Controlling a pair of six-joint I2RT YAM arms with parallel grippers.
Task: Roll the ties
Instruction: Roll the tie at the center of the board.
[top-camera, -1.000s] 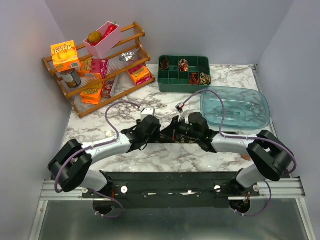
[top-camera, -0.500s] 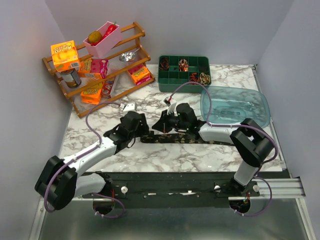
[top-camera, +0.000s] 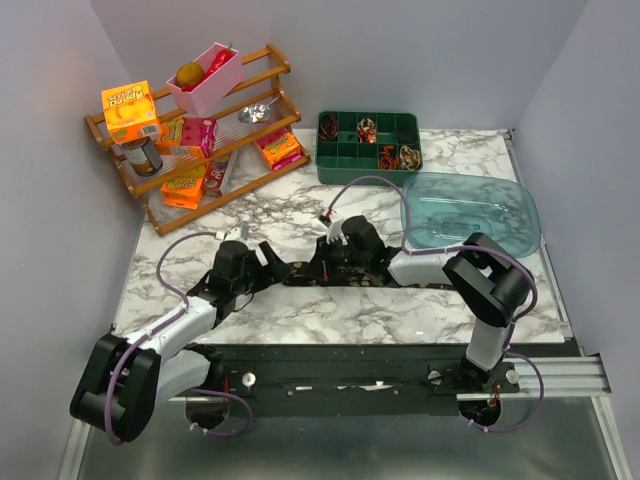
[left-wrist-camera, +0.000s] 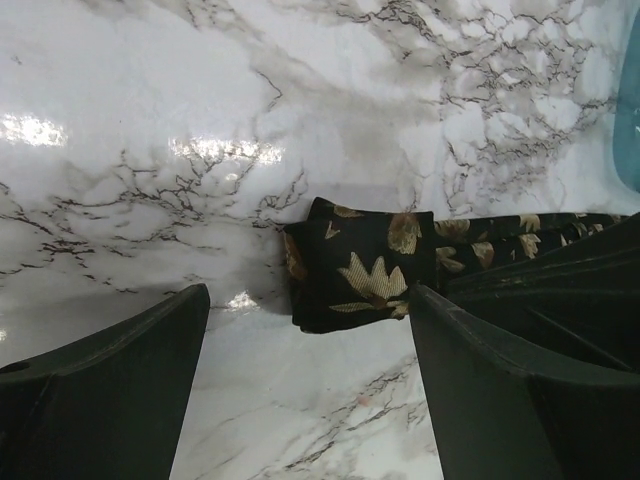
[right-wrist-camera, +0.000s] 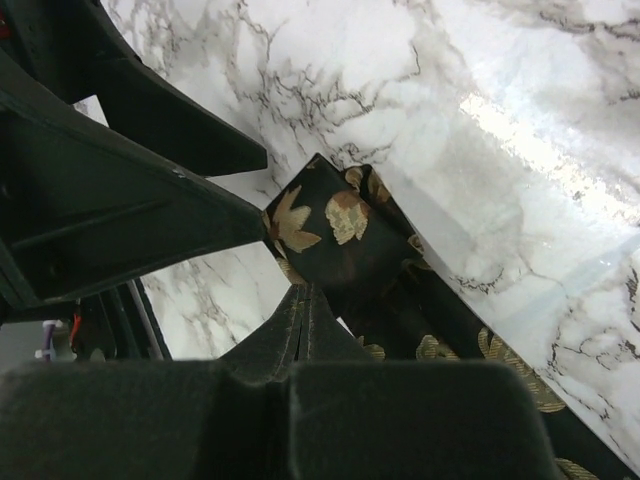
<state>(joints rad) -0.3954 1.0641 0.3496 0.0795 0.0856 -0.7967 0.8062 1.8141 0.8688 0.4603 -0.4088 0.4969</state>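
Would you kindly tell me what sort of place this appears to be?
Probably a robot lab test cell: a marble-pattern table boxed in by plain grey walls, with staged props, a wooden rack of groceries and a green compartment tray.

You have the folded end of the tie lying on the table between the spread fingers of your left gripper. It sits nearer the right finger, level with the tips, and the rest of the strip runs off right behind that finger. The pressed-together tips of your right gripper meet the near edge of that fold, with the strip trailing back beneath them. Well beyond both sets of fingers stand the tray, holding rolled ties, and the rack, off to its left.
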